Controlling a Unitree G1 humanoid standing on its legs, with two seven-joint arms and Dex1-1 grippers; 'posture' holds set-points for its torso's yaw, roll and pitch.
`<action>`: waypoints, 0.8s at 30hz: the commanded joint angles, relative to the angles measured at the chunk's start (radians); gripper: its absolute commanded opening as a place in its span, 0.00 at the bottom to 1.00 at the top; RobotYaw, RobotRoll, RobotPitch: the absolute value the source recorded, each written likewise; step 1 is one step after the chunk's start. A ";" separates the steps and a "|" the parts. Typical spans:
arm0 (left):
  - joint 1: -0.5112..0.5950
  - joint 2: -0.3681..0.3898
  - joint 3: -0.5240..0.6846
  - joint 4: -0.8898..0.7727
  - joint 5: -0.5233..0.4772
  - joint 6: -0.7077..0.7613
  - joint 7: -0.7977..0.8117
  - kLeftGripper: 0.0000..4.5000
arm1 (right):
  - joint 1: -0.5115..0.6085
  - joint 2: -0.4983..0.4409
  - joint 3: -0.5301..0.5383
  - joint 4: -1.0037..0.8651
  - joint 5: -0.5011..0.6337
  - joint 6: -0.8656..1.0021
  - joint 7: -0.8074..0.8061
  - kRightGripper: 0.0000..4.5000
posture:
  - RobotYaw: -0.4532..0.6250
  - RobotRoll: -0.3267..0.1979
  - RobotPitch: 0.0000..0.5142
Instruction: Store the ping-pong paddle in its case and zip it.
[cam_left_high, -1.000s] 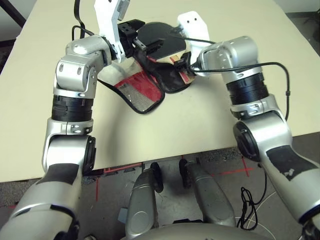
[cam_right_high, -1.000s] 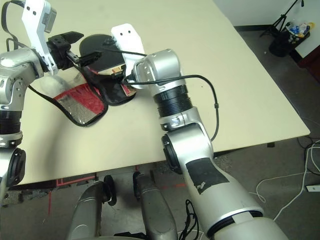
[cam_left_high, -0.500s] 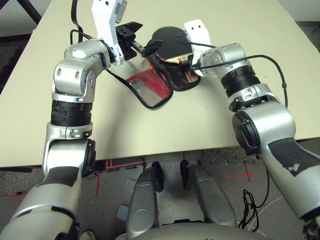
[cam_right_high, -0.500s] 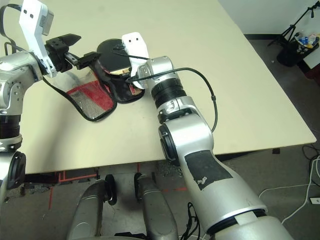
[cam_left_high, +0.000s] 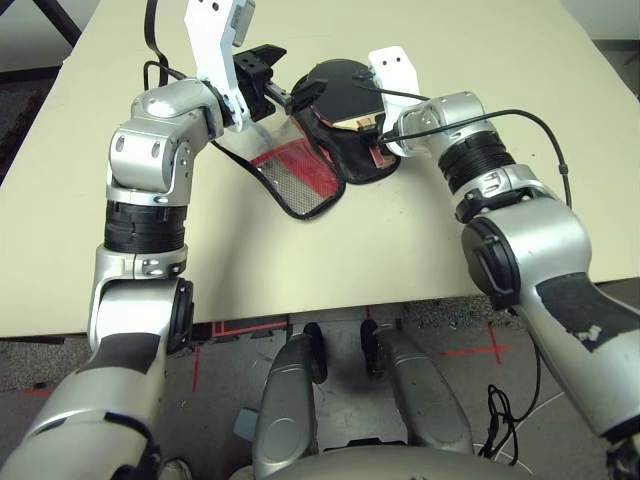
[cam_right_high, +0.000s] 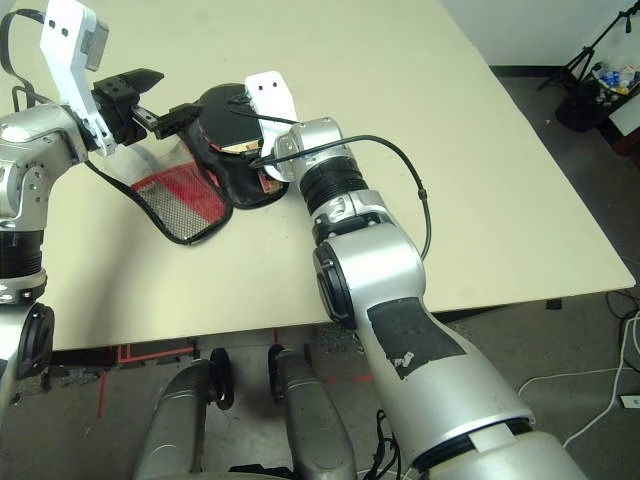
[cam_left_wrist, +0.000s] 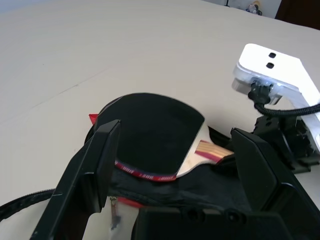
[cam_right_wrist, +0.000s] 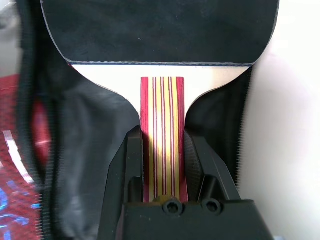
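The ping-pong paddle (cam_left_high: 340, 85) lies with its black face over the open case (cam_left_high: 345, 165) at the far middle of the table. My right gripper (cam_right_wrist: 163, 145) is shut on its striped wooden handle (cam_right_wrist: 162, 125), low over the case's narrow end. The case's red and mesh flap (cam_left_high: 295, 170) is folded out toward the left front. My left gripper (cam_left_high: 288, 76) stands open just left of the paddle's face, its fingers empty, well above the case.
The beige table (cam_left_high: 400, 240) has free room to the right and in front of the case. Its front edge (cam_left_high: 330, 312) runs near my body. White camera brackets (cam_left_high: 395, 65) stick up from both wrists, and black cables trail along the arms.
The camera has shifted since the earliest frames. My right gripper has lowered the paddle a little over the case, while my left gripper has kept its place.
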 joint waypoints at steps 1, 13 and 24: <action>0.010 -0.005 0.008 0.000 -0.004 0.004 0.005 1.00 | -0.006 0.032 0.007 -0.034 -0.002 0.017 0.017 0.24 | 0.31 0.62 0.53; 0.014 0.000 0.016 0.004 -0.003 0.001 0.010 1.00 | 0.010 0.009 0.005 -0.023 -0.031 -0.009 0.005 0.24 | 0.31 0.62 0.52; -0.005 -0.008 0.016 0.031 -0.004 -0.019 0.012 1.00 | 0.012 0.011 0.003 -0.023 -0.041 -0.009 0.002 0.24 | 0.30 0.62 0.51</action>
